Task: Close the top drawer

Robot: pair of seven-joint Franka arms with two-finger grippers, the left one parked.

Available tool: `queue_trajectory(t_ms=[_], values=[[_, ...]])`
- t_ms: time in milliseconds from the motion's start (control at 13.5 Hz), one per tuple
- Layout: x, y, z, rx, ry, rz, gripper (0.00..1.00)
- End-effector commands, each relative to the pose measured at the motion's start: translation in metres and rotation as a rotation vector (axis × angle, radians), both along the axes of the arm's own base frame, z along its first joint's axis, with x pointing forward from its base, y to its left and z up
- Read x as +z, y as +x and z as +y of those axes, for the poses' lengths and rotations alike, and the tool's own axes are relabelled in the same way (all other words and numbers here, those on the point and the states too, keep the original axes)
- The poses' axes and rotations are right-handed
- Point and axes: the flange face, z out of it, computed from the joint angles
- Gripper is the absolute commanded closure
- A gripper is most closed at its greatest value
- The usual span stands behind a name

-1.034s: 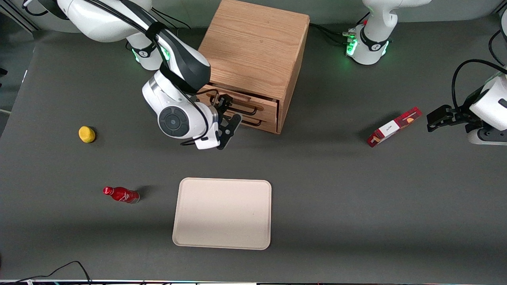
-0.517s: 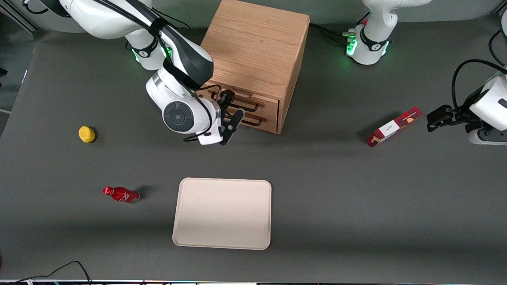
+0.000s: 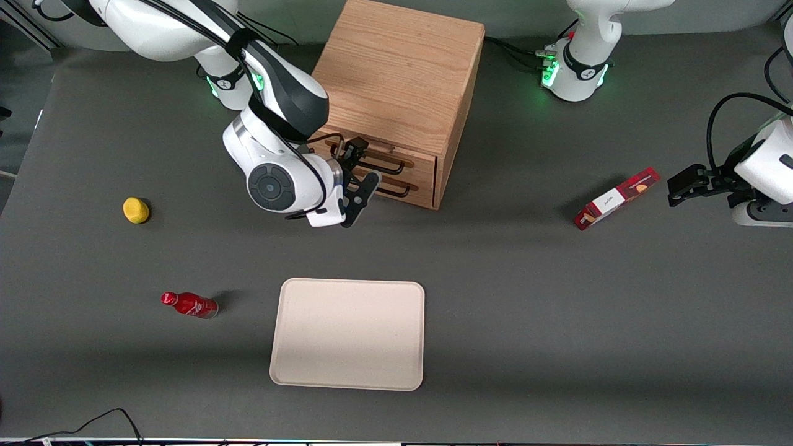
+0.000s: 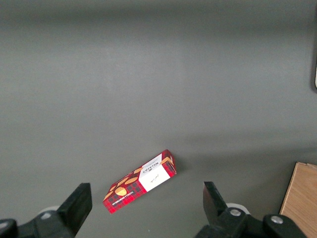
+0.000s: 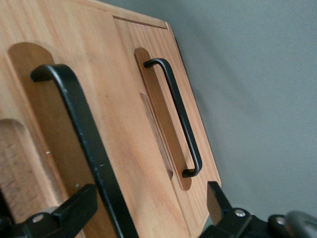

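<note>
The wooden cabinet (image 3: 403, 74) stands at the back of the table with two drawers facing the front camera. The top drawer (image 3: 416, 162) is pushed in, its front about level with the lower drawer (image 3: 418, 193). My right gripper (image 3: 361, 168) is open right in front of the drawer fronts, at the end nearest the working arm. In the right wrist view the gripper (image 5: 143, 218) has its fingers on either side of the top drawer's black handle (image 5: 84, 144), apart from it. The lower drawer's handle (image 5: 178, 114) shows farther along the wood.
A beige tray (image 3: 348, 333) lies nearer the front camera than the cabinet. A yellow lemon (image 3: 135, 210) and a red bottle (image 3: 189, 305) lie toward the working arm's end. A red box (image 3: 616, 198) lies toward the parked arm's end and shows in the left wrist view (image 4: 140, 181).
The top drawer stood pulled out a second ago and has slid into the cabinet. My gripper moved toward the cabinet with it, then shifted slightly back toward the working arm's end.
</note>
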Motion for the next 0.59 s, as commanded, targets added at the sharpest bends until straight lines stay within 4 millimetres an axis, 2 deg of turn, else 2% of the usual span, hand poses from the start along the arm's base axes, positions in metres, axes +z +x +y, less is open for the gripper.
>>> queue_trajectory(t_ms=[0,148,295,443,517], values=[[0.025,-0.007,0.001,-0.025,0.015,0.029,0.0],[0.035,0.001,-0.005,-0.032,0.018,0.024,0.0],[0.055,0.013,-0.012,-0.05,0.037,0.006,0.0],[0.076,0.023,-0.025,-0.071,0.035,-0.028,0.0],[0.082,0.03,-0.038,-0.091,0.021,-0.041,0.0]])
